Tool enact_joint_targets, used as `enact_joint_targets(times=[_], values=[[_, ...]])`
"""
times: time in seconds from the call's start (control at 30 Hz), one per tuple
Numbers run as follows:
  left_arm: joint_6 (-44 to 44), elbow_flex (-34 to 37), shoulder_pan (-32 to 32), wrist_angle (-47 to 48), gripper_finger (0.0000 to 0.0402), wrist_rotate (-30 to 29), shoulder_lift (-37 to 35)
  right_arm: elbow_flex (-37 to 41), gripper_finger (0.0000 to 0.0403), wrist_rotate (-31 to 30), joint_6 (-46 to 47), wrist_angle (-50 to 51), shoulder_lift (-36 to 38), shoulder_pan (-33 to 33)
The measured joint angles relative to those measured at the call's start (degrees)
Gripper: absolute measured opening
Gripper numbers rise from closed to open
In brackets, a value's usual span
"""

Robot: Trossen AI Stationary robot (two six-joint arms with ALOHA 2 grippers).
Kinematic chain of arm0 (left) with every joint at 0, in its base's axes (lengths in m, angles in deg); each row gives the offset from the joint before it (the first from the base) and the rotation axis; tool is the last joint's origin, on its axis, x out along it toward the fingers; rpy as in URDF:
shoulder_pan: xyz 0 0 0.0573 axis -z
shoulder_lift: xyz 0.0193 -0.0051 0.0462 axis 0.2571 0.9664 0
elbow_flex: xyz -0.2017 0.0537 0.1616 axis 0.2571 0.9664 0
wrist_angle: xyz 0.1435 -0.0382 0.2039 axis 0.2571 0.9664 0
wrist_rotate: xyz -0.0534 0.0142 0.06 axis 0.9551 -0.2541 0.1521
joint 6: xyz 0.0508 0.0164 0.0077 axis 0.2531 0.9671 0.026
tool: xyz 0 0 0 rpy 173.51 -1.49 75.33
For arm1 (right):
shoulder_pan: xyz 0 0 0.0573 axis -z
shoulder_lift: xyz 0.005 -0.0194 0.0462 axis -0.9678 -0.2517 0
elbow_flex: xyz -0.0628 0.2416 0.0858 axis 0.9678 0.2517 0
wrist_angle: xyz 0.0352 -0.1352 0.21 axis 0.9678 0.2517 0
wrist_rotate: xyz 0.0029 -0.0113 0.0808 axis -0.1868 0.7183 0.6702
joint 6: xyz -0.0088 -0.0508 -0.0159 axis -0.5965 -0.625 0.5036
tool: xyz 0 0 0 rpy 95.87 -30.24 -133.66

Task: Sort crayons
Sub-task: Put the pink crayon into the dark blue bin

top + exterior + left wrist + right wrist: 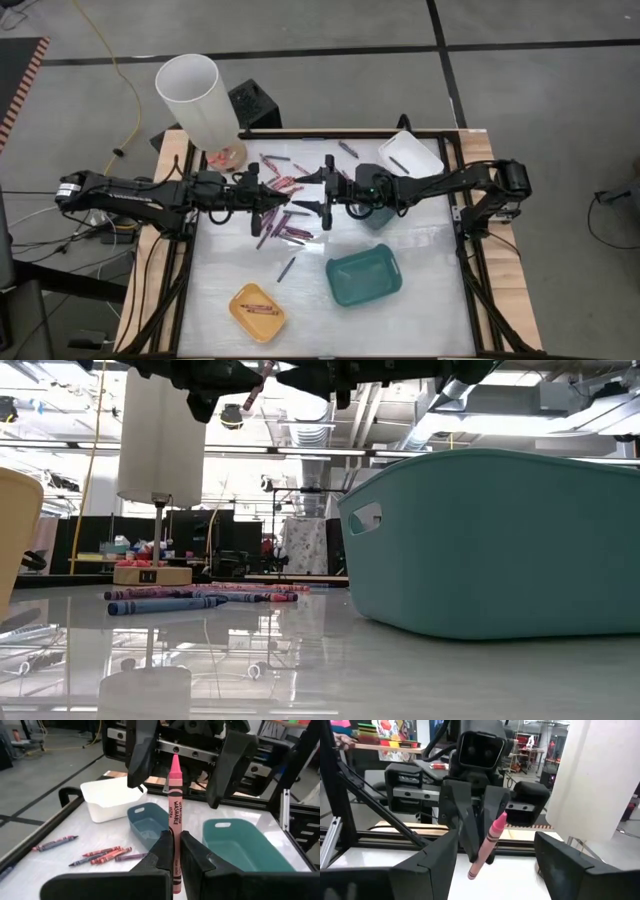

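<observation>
White surface, frame centre — left gripper (175,851) jaws clamped on pink crayon (175,810); right gripper (318,190) jaws spread wide, empty, facing it — loose crayons (283,215) scattered beneath.

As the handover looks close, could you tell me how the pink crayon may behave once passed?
Pink crayon juts straight from the shut left pincer, so probably stiff. Thin and round, it may roll if dropped. Right pincer is open.
</observation>
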Motion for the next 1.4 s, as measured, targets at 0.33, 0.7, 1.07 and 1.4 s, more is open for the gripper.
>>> enact_joint_targets(times=[0.33,0.7,1.07,1.4], values=[[2.3,0.0,0.0,-1.7,0.0000,-2.2,0.0,0.0,0.0263,1.6,-1.5,-3.2,-0.5,0.7],[3.2,0.0,0.0,-4.3,0.0000,-2.3,0.6,0.0,0.0250,1.6,-1.3,-6.1,-0.5,1.2],[4.3,0.0,0.0,-8.7,0.0000,-4.2,4.9,0.0,0.0248,2.4,-0.8,-5.6,-0.5,1.1],[4.0,0.0,0.1,-10.0,0.0000,-3.8,4.7,0.0,0.0223,2.8,-0.3,-4.6,-0.5,1.1]])
